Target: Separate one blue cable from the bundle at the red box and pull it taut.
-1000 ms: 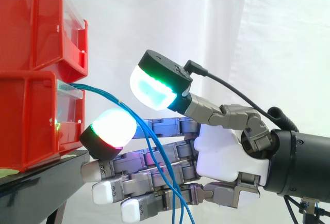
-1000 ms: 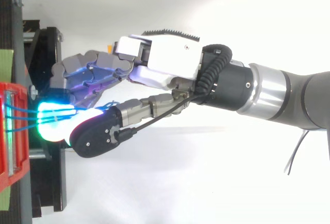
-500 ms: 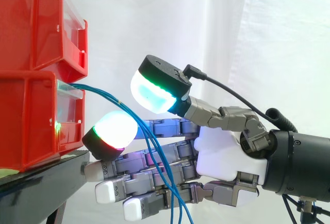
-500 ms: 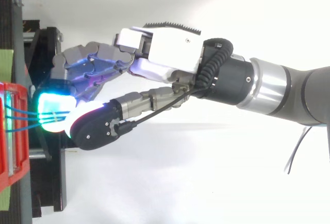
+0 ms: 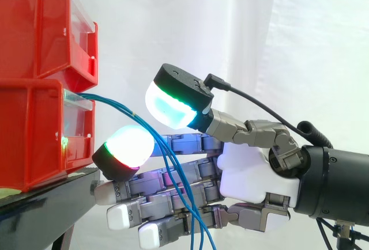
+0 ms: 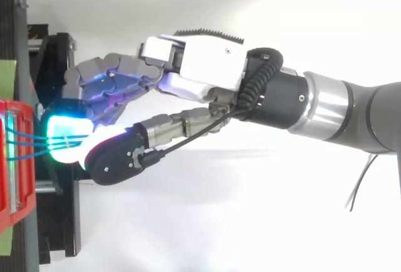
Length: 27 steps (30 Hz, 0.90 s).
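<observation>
Side view first: two red bins [image 5: 36, 77] sit stacked at 9 o'clock on the black desk [image 5: 40, 204]. A bunch of blue cables [image 5: 167, 159] comes out of the lower bin [image 5: 34, 132] and droops toward 5 o'clock, passing through the gap between the thumb [image 5: 236, 126] and the fingers [image 5: 150, 184]. Can't tell if any cable actually touches them here. The robot hand [image 5: 253, 175] reaches in from 3 o'clock, spread wide with nothing pinched. Its fingers are straight, pointing at 9, and the thumb is raised toward 10, well apart from them. Top view, same deal: the cables leave the bin at 9 o'clock and run across the glowing cyan pad [image 6: 62, 128] just beside it.
</observation>
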Each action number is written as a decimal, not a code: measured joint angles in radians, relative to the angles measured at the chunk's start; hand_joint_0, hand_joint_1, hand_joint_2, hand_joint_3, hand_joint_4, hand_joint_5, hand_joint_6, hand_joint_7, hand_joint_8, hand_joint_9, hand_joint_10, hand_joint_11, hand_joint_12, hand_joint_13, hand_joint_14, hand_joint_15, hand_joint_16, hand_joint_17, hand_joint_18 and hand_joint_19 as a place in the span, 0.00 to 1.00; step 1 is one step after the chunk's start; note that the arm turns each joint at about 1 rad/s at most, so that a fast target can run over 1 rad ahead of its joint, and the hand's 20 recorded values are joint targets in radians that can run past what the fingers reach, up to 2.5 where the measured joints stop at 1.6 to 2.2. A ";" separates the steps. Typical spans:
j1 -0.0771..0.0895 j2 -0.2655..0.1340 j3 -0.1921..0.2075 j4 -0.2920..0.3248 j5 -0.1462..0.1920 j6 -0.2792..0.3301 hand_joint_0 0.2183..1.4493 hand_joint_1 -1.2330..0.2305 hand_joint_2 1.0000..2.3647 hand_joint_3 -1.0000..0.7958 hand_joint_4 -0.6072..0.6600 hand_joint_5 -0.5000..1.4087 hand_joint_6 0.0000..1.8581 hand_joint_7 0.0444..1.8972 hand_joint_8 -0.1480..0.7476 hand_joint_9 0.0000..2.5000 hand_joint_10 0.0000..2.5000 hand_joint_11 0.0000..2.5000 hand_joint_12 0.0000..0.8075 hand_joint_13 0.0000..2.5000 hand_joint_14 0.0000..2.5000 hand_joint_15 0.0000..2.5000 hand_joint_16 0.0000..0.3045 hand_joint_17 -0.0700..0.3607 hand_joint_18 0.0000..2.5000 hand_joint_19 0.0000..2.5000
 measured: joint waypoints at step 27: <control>0.001 0.001 0.008 0.006 -0.003 0.003 0.32 0.38 0.01 0.44 0.67 0.16 0.42 0.55 0.58 0.21 0.00 0.20 0.49 0.29 0.01 0.19 0.17 0.44 0.31 0.21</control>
